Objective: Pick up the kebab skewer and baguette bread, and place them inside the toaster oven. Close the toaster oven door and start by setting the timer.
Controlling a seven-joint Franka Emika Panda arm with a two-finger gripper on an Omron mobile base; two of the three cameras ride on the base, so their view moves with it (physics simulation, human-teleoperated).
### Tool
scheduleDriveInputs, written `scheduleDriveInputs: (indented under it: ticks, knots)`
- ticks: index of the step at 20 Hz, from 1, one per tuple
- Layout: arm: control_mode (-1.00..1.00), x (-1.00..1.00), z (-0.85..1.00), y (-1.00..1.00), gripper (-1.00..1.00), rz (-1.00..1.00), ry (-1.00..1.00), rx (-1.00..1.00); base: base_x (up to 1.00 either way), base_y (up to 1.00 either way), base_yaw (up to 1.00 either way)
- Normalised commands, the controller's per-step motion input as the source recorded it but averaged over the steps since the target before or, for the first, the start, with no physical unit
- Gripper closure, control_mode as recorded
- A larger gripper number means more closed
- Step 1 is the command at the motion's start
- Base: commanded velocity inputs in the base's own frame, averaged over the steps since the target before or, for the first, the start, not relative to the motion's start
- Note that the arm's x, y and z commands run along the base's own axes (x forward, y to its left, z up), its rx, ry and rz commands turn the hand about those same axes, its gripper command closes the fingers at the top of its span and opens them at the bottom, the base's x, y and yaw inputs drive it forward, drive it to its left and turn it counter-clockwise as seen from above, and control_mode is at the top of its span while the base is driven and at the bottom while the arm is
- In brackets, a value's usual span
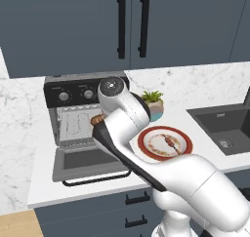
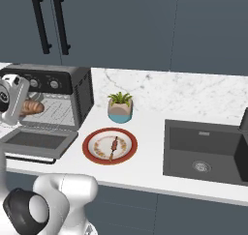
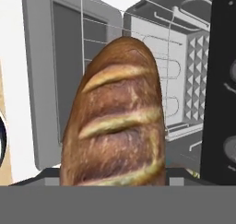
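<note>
Two items belong in the toaster oven point(image 1: 78, 121); the baguette bread point(image 2: 32, 107) is on its way in, held at the oven's open mouth above the lowered toaster oven door point(image 1: 88, 164), which lies flat toward the worktop's point(image 2: 145, 168) front edge. The hand point(image 2: 14, 103) appears clamped on the loaf, whose scored crust juts ahead in the hand view toward the wire rack point(image 3: 152, 43). The kebab skewer point(image 2: 114, 146) lies on the red-rimmed plate point(image 2: 92, 154) mid-worktop, beside the potted plant point(image 2: 120, 107). Next move, I judge: push the loaf deeper over the rack, lower it, release, then fetch the skewer.
</note>
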Motion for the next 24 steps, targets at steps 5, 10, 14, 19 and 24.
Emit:
scheduleDriveInputs:
  ticks: [5,10,14,19,24]
  knots:
    - [-1.00,0.33,-0.03,0.00,1.00,0.00,0.00,0.00,0.00,0.00,0.00]
    - [-1.00,0.33,-0.02,0.00,1.00,0.00,0.00,0.00,0.00,0.00,0.00]
    - [-1.00,0.13,-0.23,0.00,1.00,0.00,0.00,0.00,0.00,0.00,0.00]
    - [-1.00,0.06,-0.32,0.00,1.00,0.00,0.00,0.00,0.00,0.00,0.00]
    - [-1.00,0.18,-0.15,0.03,1.00,0.00,0.00,0.00,0.00,0.00,0.00]
